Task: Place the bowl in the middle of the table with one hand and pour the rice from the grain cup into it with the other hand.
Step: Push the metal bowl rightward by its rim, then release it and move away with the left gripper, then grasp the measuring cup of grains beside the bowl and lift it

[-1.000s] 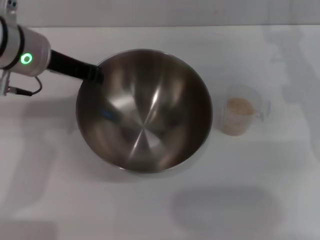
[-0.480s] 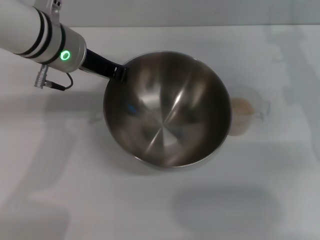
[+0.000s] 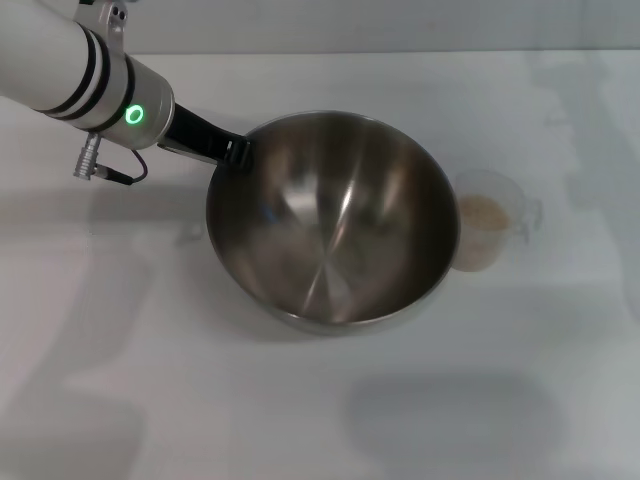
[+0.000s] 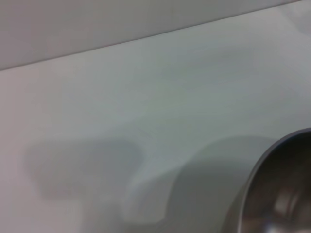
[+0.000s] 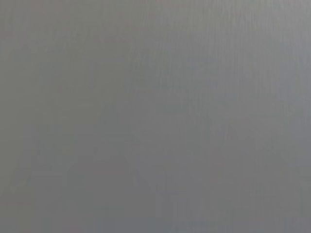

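Note:
The large steel bowl [image 3: 335, 220] is near the middle of the white table [image 3: 300, 420] in the head view, and I cannot tell whether it rests on the table or hangs just above it. My left gripper [image 3: 236, 151] comes in from the upper left and is shut on the bowl's far-left rim. Its wrist view catches only a part of the bowl [image 4: 277, 194] and its shadow on the table. Just right of the bowl stands the clear grain cup [image 3: 492, 232] with pale rice [image 3: 481, 212] inside; the bowl's rim overlaps the cup's left side. My right gripper is out of view.
The table's far edge [image 3: 400, 52] runs along the top of the head view. A cable and plug [image 3: 100, 170] hang under the left wrist. The right wrist view is plain grey.
My left arm carried the bowl to the right, up to the cup. Over the last half second it has only dropped slightly.

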Available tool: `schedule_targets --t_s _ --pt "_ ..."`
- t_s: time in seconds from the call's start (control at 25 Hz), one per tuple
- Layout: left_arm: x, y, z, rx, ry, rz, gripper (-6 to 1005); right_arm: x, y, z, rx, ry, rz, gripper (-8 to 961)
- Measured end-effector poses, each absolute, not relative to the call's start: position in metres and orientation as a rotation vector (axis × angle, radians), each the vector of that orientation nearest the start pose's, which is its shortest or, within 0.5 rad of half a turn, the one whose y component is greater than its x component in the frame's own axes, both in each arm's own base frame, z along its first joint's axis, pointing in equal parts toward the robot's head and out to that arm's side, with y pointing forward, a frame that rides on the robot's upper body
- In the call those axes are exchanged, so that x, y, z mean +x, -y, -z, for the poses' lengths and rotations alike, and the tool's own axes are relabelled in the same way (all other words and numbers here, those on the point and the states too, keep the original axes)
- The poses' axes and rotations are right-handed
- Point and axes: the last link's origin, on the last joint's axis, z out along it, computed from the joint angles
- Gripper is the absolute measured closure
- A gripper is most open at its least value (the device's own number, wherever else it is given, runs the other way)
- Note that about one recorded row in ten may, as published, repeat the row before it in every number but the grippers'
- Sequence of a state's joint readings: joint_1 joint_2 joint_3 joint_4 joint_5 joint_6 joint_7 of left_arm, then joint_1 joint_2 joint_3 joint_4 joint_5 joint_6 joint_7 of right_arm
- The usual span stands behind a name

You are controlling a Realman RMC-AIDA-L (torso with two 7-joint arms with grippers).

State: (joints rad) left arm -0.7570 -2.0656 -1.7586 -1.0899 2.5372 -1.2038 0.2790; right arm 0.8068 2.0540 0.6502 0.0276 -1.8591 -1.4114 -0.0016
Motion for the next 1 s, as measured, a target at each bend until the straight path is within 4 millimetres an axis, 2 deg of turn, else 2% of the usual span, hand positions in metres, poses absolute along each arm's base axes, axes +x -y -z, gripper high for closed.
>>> schedule_targets --t_s 0.2,0.36,0.44,0.52,0.56,0.6,0.68,0.84,0.92,0.96,1.0 --pt "-0.161 -0.417 0.02 -2.323 1.24 -0.137 905 0.214 -0.421 -0.053 -1.39 -0.051 -0.904 436" --pt "-0.156 -0.418 0.013 -2.317 1.21 -0.096 874 0.215 -0.421 -0.053 -1.392 -0.051 -0.903 437" --pt "-0.154 -0.418 0.009 -2.312 1.199 -0.08 800 0.215 -0.421 -0.053 -1.392 -0.051 -0.903 437" --pt "-0.15 -0.419 -0.003 -2.293 1.163 -0.024 727 0.215 -0.42 -0.052 -1.393 -0.052 -0.903 437" --pt "-0.146 -0.421 -0.02 -2.254 1.107 0.051 690 0.215 -0.421 -0.051 -1.396 -0.055 -0.901 437" --pt "-0.146 -0.421 -0.02 -2.254 1.107 0.051 657 0.215 -0.421 -0.051 -1.396 -0.055 -0.901 437" --pt "-0.147 -0.424 -0.037 -2.19 1.029 0.127 590 0.215 -0.422 -0.051 -1.399 -0.06 -0.897 438" --pt "-0.162 -0.424 -0.082 -1.969 0.776 0.303 594 0.215 -0.416 -0.052 -1.382 -0.044 -0.917 438" --pt "-0.173 -0.424 -0.098 -1.835 0.657 0.382 597 0.216 -0.415 -0.052 -1.379 -0.048 -0.916 438" --pt "-0.187 -0.417 -0.109 -1.676 0.54 0.461 598 0.216 -0.416 -0.051 -1.379 -0.052 -0.915 438" --pt "-0.187 -0.417 -0.109 -1.676 0.54 0.461 599 0.216 -0.416 -0.051 -1.379 -0.052 -0.915 437"
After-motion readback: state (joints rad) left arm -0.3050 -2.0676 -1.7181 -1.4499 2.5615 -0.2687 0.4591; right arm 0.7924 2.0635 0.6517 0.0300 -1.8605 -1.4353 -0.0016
